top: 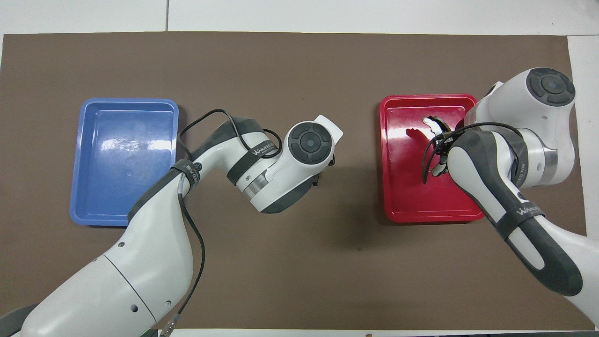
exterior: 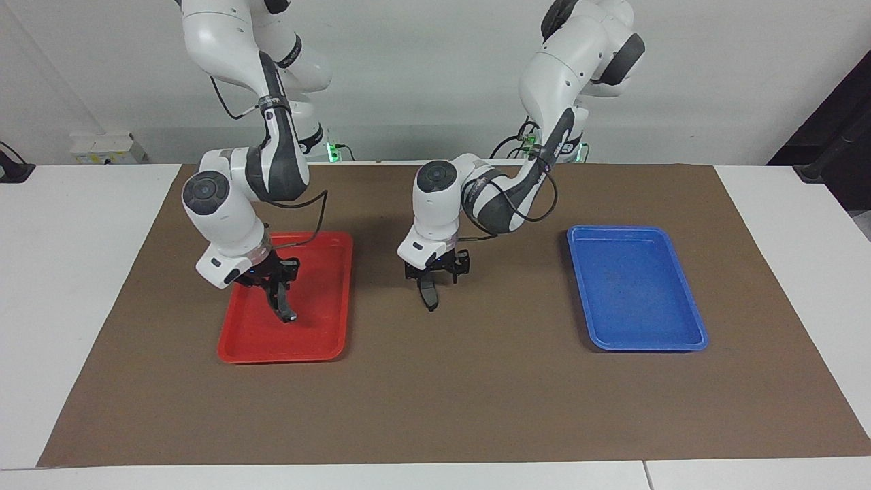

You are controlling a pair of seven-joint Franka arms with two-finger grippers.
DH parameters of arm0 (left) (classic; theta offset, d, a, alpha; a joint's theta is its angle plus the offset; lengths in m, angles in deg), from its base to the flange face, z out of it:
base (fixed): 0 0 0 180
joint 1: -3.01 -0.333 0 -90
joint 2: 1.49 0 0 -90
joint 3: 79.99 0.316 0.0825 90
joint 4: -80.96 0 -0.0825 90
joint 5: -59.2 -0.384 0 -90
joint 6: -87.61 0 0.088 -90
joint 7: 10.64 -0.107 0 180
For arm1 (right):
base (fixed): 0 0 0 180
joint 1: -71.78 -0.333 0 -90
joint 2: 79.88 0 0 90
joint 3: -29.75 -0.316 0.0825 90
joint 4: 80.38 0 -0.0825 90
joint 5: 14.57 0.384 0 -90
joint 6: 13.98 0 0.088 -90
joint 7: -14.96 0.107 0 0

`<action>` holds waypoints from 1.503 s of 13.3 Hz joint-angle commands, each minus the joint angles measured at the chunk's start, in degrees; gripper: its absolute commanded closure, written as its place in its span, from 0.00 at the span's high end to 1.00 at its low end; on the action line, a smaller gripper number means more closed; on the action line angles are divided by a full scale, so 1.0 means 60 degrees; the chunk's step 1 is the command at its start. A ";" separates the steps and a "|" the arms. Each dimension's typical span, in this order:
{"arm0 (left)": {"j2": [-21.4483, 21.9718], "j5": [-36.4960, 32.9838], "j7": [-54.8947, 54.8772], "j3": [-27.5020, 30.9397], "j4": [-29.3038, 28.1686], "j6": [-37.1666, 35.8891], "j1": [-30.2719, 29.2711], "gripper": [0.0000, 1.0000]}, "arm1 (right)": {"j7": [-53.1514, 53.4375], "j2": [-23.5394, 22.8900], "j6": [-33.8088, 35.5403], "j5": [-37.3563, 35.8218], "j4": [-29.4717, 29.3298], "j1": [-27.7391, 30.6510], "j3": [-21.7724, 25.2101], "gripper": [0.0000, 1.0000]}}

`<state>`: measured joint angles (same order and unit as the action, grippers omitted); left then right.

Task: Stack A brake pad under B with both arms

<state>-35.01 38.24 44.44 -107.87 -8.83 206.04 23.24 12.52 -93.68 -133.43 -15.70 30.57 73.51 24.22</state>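
Facing view, left gripper (exterior: 431, 284): opens at the short grey A brake pad (exterior: 429, 294), long axis 6 o'clock over bare brown mat (exterior: 476, 381), between the trays.
Facing view, right gripper (exterior: 277, 289): grips curved black B (exterior: 284, 306) over the red tray (exterior: 326, 347), at 9 o'clock from A.
Overhead view: B's pale end (top: 433, 125) shows above the red tray; A is hidden under the left wrist; blue tray (top: 84, 187) at 9 o'clock.
Judgement: A must go down first.

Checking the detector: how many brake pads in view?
2. Pad B hangs in the right gripper over the red tray. Pad A is at the opening left gripper over the mat, between that tray and the blue tray. The arms may hide more.
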 commanded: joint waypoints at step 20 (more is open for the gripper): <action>0.5734 0.3522 -0.9326 0.4734 -0.0255 -0.5455 -0.2302 1.00 | 0.6398 -0.2154 -0.0496 -0.1246 -0.2131 -0.2088 -0.3209 0.00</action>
<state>-2.13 58.47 -10.77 -79.00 -8.28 173.28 9.66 50.25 -105.80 -135.37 -22.00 18.66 60.76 5.65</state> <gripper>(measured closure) 0.000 0.590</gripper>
